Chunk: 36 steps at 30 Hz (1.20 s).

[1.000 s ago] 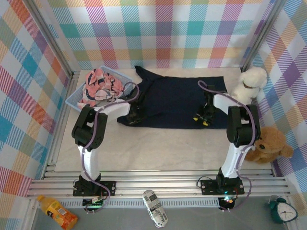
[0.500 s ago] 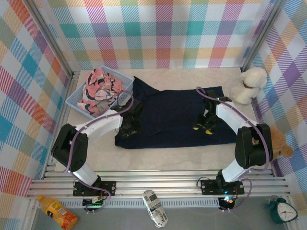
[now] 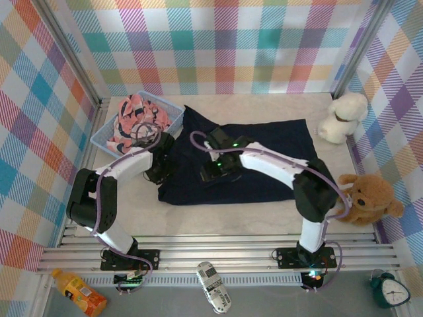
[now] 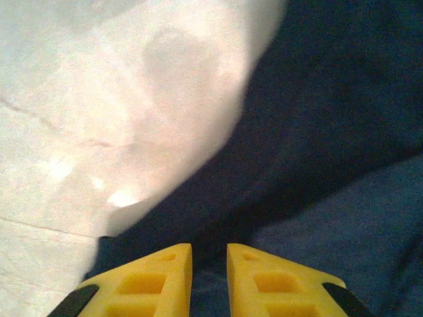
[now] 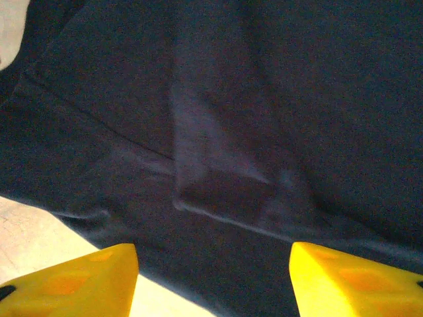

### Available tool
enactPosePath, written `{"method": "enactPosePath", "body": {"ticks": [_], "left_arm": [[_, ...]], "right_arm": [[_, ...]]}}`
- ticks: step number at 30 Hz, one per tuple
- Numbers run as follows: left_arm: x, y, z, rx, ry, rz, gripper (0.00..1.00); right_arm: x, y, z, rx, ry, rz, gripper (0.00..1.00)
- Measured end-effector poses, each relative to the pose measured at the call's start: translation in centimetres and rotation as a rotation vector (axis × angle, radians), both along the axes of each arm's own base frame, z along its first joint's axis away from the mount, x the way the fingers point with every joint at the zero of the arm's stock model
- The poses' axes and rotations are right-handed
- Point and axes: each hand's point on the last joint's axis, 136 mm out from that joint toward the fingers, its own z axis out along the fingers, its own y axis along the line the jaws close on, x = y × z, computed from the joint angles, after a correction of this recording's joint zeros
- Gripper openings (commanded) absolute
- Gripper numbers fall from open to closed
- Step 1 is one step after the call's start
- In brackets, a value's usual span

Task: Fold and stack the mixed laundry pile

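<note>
The dark navy T-shirt (image 3: 232, 180) lies spread flat across the middle of the table. A pink printed garment (image 3: 135, 119) is heaped in the basket at the back left. My left gripper (image 3: 160, 173) is at the shirt's left edge. In the left wrist view its yellow fingers (image 4: 158, 277) stand a narrow gap apart, and the left gripper (image 4: 209, 247) holds nothing in that gap. My right gripper (image 3: 213, 173) has reached across to the shirt's left-centre. It hangs open (image 5: 211, 251) just above a small raised fold (image 5: 218, 191) in the cloth.
A light blue basket (image 3: 99, 142) stands at the back left against the frame. A white plush toy (image 3: 344, 117) sits at the back right and a brown one (image 3: 370, 198) at the right edge. Bare tabletop (image 3: 218, 218) runs in front of the shirt.
The right arm has swung from the shirt's right side over to its left-centre, jaws widening. The left gripper shifted left to the shirt's edge, opened, then narrowed again above the cloth.
</note>
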Motion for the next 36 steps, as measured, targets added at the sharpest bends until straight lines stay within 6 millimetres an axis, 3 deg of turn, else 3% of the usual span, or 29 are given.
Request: {"method": "enactPosePath", "body": {"ticks": [4,7,10,19,24,30,32,34,36], "left_arm": [[-1.4,0.6,-1.2,0.012,0.041,0.008,0.22],[-2.4,0.9,-1.8,0.018,0.061,0.009,0.22],[-3.4,1.3,-2.5,0.028,0.087,0.013,0.22],[-3.8,1.5,-3.2,0.031,0.087,0.013,0.22],[-3.8,1.5,-3.2,0.028,0.079,0.013,0.22],[-3.7,1.5,-3.2,0.028,0.078,0.013,0.22],[-3.8,1.5,-3.2,0.028,0.078,0.013,0.22],[-3.8,1.5,-3.3,0.028,0.078,0.013,0.22],[-3.8,1.5,-3.3,0.028,0.077,0.013,0.21]], "right_arm": [[-0.9,3.0,-2.3,-0.050,-0.014,0.099,0.61],[-1.3,4.0,-3.4,-0.075,-0.018,0.131,0.55],[-1.1,3.8,-4.2,-0.099,-0.021,0.133,0.45],[-0.4,2.6,-4.9,-0.184,-0.070,0.125,0.35],[-0.2,2.2,-5.2,-0.211,-0.083,0.133,0.13],[-0.5,2.1,-5.6,-0.217,-0.067,0.133,0.00],[-0.5,2.1,-5.7,-0.214,-0.062,0.128,0.07],[-0.7,2.1,-5.9,-0.209,-0.054,0.128,0.31],[-1.0,2.1,-6.2,-0.208,-0.044,0.134,0.39]]}}
